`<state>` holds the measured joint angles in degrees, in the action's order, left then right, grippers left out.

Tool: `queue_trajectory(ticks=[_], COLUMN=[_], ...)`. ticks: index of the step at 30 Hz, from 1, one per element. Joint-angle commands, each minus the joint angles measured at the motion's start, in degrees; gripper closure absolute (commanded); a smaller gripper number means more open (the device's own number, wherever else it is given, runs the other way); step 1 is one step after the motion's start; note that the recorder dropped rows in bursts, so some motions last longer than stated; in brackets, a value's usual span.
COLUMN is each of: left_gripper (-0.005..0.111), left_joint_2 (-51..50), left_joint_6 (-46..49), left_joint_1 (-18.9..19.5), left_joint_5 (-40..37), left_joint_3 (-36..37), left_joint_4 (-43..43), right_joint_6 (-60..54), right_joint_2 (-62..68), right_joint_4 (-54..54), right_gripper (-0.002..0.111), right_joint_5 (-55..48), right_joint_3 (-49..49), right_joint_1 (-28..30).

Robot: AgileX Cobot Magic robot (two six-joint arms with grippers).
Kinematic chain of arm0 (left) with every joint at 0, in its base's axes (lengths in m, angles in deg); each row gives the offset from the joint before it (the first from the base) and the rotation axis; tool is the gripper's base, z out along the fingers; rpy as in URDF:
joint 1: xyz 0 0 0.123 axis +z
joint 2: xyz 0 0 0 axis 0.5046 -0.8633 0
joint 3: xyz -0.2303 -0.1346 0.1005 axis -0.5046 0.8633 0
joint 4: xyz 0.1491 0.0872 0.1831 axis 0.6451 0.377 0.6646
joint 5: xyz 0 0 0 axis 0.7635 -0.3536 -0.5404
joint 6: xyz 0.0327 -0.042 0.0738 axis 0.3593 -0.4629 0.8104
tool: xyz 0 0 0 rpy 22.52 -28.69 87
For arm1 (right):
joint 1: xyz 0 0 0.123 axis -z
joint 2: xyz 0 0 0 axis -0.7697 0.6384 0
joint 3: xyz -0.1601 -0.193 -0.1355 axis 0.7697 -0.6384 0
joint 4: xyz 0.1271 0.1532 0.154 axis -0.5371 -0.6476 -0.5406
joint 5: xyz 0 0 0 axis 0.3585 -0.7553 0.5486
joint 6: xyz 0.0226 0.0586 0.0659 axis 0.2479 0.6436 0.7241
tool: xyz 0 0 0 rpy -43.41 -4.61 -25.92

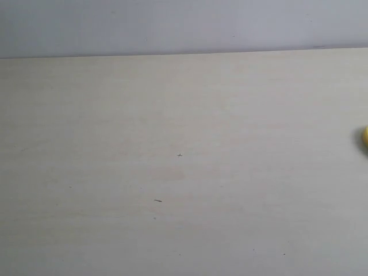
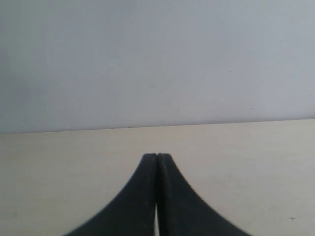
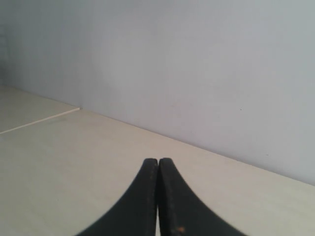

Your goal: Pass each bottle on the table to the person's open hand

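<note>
Nearest the wrist cameras: two pairs of black jaws, one pair per arm, each clenched tip to tip and gripping nothing. Left jaws and right jaws alike in shape: smooth, matte, curving inward from broad bases to narrow rounded tips, with only a hairline slit between.

Beneath and beyond them, one desk (image 1: 115,172), broad and flat, pale beige with faint wood grain. Near its middle in the exterior view, one tiny cross-shaped mark (image 1: 180,154) and one short dark fleck (image 1: 158,200). At the right edge of that view, about mid-depth on the desk, one rounded sliver of bright yellow (image 1: 365,138), mostly cut off by the frame; too little showing to tell whether a bottle. In the right wrist view, one thin pale seam (image 3: 44,118) running across the desktop.

Farthest back, one plain wall (image 1: 172,26), smooth and bluish grey, meeting the desk's far edge in a straight line.
</note>
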<state>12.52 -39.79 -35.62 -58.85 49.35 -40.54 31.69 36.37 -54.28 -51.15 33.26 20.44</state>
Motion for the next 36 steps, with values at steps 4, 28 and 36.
queue_trajectory(ticks=[4,28,36], left_gripper=[0.107,0.107,0.107], left_joint_2=[0.33,0.33,0.33], left_joint_6=[-0.18,-0.18,-0.18], left_joint_1=[0.13,0.13,0.13], left_joint_5=[0.85,0.85,0.85], left_joint_3=[0.16,0.16,0.16], left_joint_4=[-0.46,-0.46,-0.46], right_joint_6=[-0.05,-1.5,-0.97], right_joint_2=[-0.19,-0.19,-0.19], right_joint_4=[0.25,-2.45,-2.58], right_gripper=[0.108,0.108,0.108], right_joint_5=[4.4,29.83,29.67], right_joint_3=[-0.43,-24.8,-24.8], right_joint_1=[12.16,30.58,30.58])
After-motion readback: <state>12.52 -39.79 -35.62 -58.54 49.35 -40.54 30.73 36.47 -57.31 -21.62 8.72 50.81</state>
